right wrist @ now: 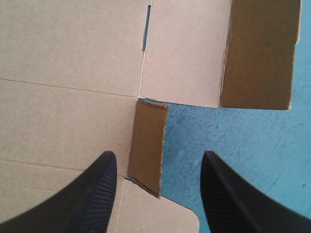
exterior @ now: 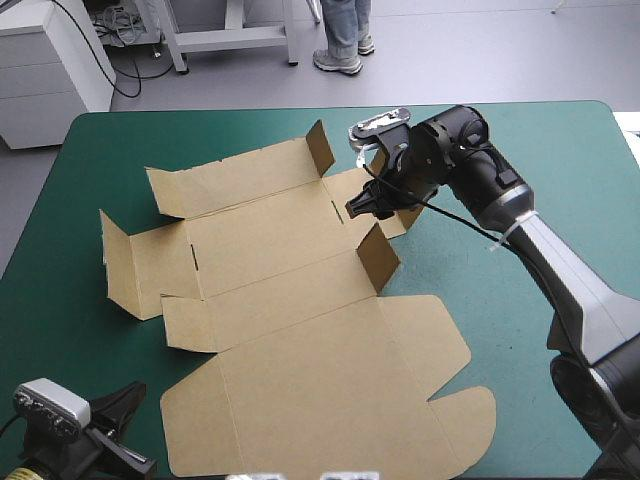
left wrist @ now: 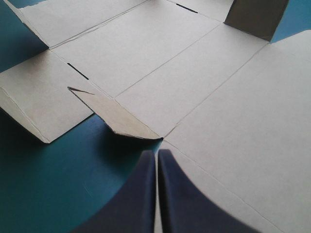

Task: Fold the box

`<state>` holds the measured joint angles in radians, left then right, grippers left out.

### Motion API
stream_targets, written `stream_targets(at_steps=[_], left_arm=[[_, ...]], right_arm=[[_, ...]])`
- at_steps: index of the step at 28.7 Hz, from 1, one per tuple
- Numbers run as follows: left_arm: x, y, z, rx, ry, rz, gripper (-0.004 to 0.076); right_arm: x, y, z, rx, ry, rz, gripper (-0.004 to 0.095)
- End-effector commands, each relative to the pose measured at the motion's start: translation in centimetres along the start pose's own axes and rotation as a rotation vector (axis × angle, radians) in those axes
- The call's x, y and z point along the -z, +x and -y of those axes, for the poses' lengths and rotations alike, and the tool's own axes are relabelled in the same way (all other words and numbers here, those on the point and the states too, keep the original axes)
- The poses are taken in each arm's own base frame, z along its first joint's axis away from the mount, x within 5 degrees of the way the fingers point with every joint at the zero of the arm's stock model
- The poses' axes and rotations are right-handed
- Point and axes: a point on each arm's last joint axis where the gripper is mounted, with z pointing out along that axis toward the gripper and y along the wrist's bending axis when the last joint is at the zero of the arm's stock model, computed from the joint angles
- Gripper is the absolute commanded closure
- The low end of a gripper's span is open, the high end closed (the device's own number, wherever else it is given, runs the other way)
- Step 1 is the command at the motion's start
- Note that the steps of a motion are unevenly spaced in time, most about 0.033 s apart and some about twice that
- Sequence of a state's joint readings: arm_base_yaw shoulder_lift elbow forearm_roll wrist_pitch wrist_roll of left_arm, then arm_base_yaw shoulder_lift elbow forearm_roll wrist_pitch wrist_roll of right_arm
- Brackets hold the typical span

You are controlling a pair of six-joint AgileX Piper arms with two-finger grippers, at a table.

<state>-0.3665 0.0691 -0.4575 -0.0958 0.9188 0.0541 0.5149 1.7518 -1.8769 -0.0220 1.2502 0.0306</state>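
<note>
Box (exterior: 290, 330) flat, right end effector (exterior: 358, 208) spread over edge flap (right wrist: 148, 141)

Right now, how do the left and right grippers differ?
The left gripper is shut; the right gripper is open. The left is by the near-left corner of the box; the right hangs over its right side, with a raised flap showing between its fingers. Shared: black fingers, and neither holds the box.

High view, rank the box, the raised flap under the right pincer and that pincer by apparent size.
Largest: the box. The raised flap and the right pincer look alike; the pincer is nearer the camera, so unranked.
</note>
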Motion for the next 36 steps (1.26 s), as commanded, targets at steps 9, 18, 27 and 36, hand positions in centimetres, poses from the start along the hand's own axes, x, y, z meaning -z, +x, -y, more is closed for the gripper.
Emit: stream_targets(at_steps=[9, 18, 27, 36], left_arm=[[0.5, -1.4, 0.1, 0.0, 0.006, 0.082, 0.0732], [0.5, -1.4, 0.1, 0.0, 0.006, 0.082, 0.0732], [0.5, -1.4, 0.1, 0.0, 0.006, 0.082, 0.0732], [0.5, -1.4, 0.1, 0.0, 0.006, 0.082, 0.0732]], right_arm=[[-1.8, 2.1, 0.2, 0.033, -0.002, -0.101, 0.0421], [-3.0, 2.5, 0.4, 0.045, 0.011, -0.14, 0.0421], [-7.1, 2.6, 0.3, 0.062, 0.007, -0.235, 0.0421], [-8.9, 2.1, 0.2, 0.065, 0.005, -0.2, 0.0421]])
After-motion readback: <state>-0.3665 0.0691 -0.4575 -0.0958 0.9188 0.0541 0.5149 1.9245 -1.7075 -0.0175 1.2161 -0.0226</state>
